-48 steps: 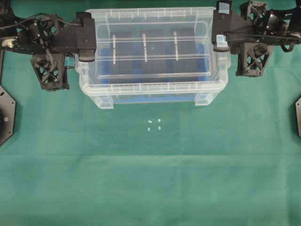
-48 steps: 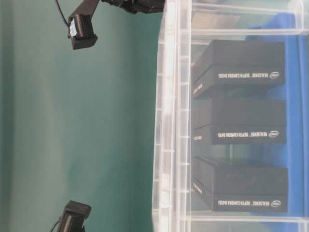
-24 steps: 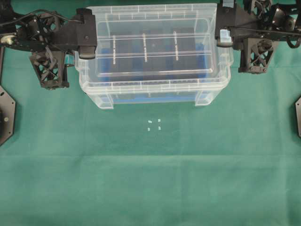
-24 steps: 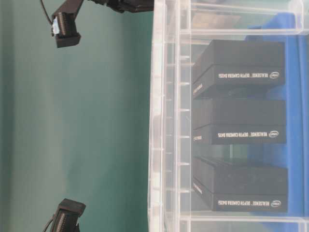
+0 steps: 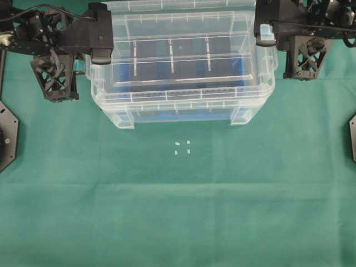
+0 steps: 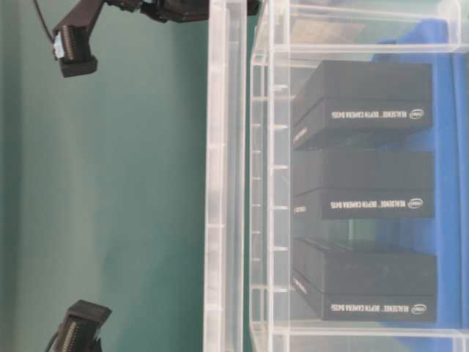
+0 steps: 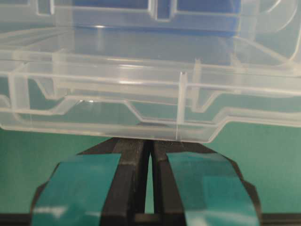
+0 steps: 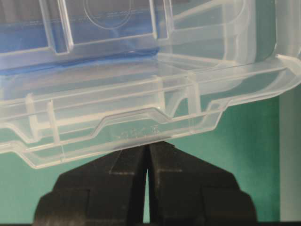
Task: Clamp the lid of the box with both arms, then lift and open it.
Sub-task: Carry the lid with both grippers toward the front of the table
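1. Clear lid (image 5: 183, 53) raised off the box (image 5: 181, 108), directly above it, a gap visible between them at table level.
2. Long axis left to right, level, ridges along it.
3. Left gripper (image 7: 149, 146) shut and pressed against the left end.
4. Right gripper (image 8: 146, 150) pressed likewise against the right end.

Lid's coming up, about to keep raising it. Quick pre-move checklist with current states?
1. Left gripper shut against the lid end: ok.
2. Right gripper shut against the other end: ok.
3. Lid clear of the box rim: ok, table-level view shows a gap.
4. Lid level between arms: ok.
5. Black blocks seated in the box: ok.
6. Box staying down on the cloth: ok.
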Controlling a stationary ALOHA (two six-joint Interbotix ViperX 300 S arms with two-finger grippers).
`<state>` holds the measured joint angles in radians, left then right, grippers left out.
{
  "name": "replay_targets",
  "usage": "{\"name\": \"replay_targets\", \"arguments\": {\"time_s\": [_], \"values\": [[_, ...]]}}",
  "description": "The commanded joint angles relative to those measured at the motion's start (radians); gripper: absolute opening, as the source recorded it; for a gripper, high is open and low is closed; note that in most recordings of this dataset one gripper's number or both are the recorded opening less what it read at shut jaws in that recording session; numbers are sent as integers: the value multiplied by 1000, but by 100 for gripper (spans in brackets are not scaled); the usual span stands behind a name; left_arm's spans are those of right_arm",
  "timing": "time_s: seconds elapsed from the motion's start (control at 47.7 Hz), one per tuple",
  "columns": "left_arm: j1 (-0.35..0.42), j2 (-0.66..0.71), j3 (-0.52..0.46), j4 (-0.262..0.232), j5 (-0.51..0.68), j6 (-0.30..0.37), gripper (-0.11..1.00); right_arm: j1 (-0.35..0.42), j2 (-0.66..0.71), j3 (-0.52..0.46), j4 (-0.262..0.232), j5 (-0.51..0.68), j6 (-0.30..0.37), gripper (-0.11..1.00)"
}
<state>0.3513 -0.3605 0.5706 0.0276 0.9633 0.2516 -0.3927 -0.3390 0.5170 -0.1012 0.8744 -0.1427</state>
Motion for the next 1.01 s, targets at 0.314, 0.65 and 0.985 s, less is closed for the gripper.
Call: {"name": "replay_targets", "arguments": {"time_s": [0.314,0.65,0.985], "values": [[-15,-8,-146,-8,43,-6,1,95,-28,-126,9,38,12,0],[-28,-8,-173,-8,67,-29,1,97,-49,-135,8,55,12,0],[-54,-20,-160,-8,84,-71,1,118,-52,-138,8,66,17,0]]}}
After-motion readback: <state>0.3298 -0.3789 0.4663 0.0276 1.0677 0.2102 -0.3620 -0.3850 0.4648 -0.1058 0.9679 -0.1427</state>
